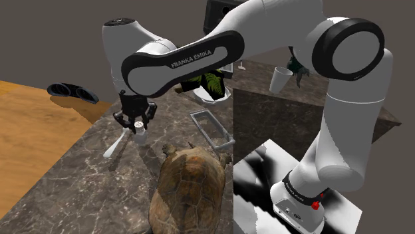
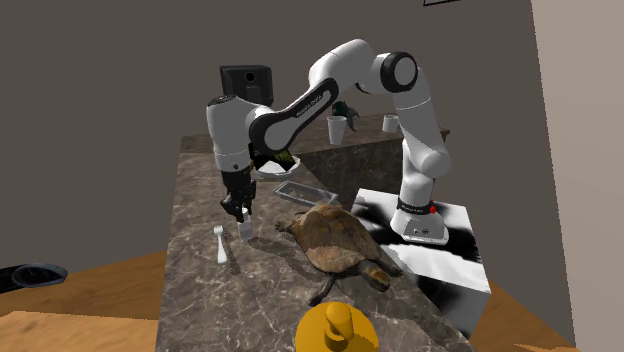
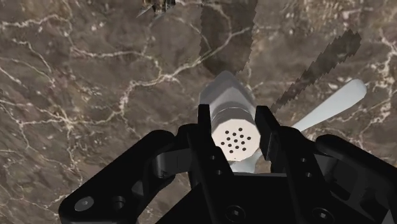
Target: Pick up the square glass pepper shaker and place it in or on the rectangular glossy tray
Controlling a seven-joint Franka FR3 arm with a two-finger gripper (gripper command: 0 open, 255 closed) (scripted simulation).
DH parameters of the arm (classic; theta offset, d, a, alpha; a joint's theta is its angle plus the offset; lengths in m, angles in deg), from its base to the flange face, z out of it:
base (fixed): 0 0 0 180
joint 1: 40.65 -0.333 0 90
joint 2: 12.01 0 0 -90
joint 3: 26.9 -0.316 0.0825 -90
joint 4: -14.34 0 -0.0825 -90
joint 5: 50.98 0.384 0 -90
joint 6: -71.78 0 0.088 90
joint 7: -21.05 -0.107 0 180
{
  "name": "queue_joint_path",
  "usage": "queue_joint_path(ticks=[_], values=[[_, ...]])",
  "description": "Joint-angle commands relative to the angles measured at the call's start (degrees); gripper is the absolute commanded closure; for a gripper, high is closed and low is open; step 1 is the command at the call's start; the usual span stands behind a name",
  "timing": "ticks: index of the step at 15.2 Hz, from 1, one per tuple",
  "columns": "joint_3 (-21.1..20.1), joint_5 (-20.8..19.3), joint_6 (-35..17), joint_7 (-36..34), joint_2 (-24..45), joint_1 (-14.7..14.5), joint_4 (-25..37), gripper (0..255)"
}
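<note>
Pepper shaker (image 3: 235,137): pale, perforated cap up, upright, clamped between jaws near the top, likely to keep it from tipping in carriage; low over marbled bench (image 1: 80,179), contact unclear. Tray (image 1: 213,129): near, beside tortoise (image 1: 189,193), awaiting delivery

Arm (image 1: 179,63) bent forward, wrist pointing down, gripper (image 1: 138,126) clasping pepper shaker (image 3: 236,105) by top
</note>
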Motion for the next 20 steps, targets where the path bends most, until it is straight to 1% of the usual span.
queue_joint_path(ticks=[1, 16, 20], values=[[-0.1, 0.2, 1.4, 0.2, -0.3, 0.0, 1.1, 255], [-0.8, 1.7, 11.2, 1.2, -3.0, 0.0, 8.5, 255], [-0.4, 5.4, 8.5, 5.9, -11.9, 4.3, -2.2, 255]])
